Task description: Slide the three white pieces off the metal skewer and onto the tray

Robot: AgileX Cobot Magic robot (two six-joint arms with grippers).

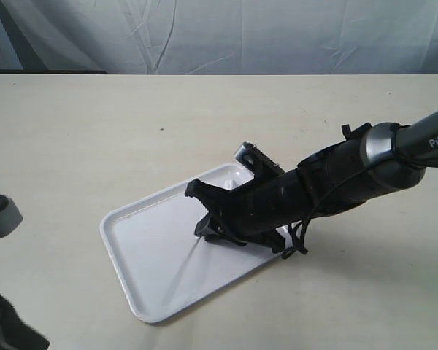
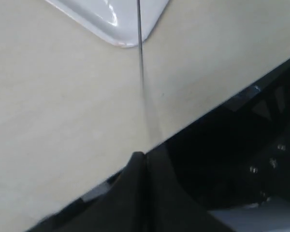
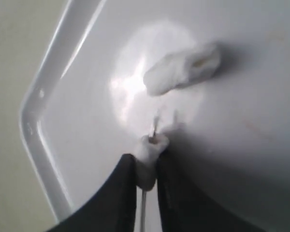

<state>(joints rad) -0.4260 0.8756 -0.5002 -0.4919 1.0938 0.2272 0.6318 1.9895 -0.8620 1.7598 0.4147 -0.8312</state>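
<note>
Right gripper point(image 3: 145, 166) is clenched on one white piece point(image 3: 150, 145), which sits near the tip of the skewer point(image 2: 140, 58), low over the tray point(image 3: 58, 53). Just ahead, a white lump point(image 3: 183, 72) lies on the tray floor; it is too blurred to say if it is one piece or two. Left gripper point(image 2: 145, 159) grasps the other end of the skewer, outside the tray corner. I judge that the step in hand is stripping this piece, probably the last. To do it well, the right fingers should hold the piece fixed while the left pulls the skewer straight back along its own line, without lifting. Then the rod does not bend and the piece drops inside the rim.
</note>
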